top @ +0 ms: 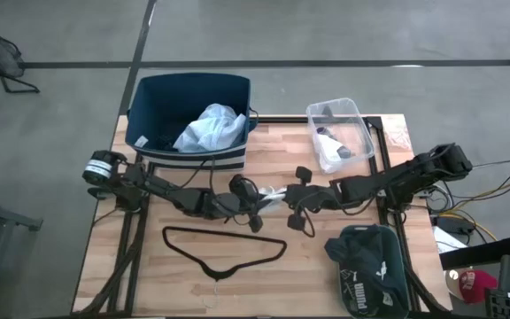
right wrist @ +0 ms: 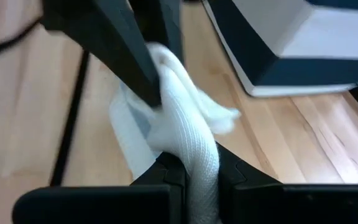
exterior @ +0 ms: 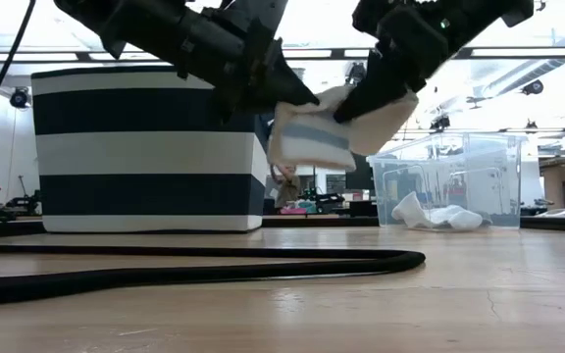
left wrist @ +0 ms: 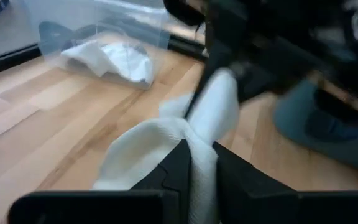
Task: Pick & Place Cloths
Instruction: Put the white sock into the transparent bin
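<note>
A small white cloth (exterior: 312, 132) hangs in the air between my two grippers, above the middle of the table (top: 273, 196). My left gripper (top: 253, 202) comes in from the left and my right gripper (top: 292, 197) from the right; both are shut on it. The pale-blue shirt (top: 211, 128) lies bunched inside the navy striped bin (top: 153, 97). A dark teal garment (top: 370, 266) lies bunched in a small teal bin at the table's near right corner. More white pieces (top: 336, 149) lie in a clear tub (top: 354, 113). My left gripper (left wrist: 197, 155) pinches one end of the white cloth (left wrist: 199, 163) between its two fingers, slanting down from the table's left side. The cloth is bunched in the hold and lifted clear of the table. My right gripper (right wrist: 197, 168) pinches the cloth's other end (right wrist: 197, 155) between its two fingers, slanting down from the right. The cloth is gathered into a thick fold there and runs across to the other gripper.
A thin black wire hanger (top: 224, 248) lies on the table near the front, just below the grippers. The bin stands at the far left, the clear tub at the far right.
</note>
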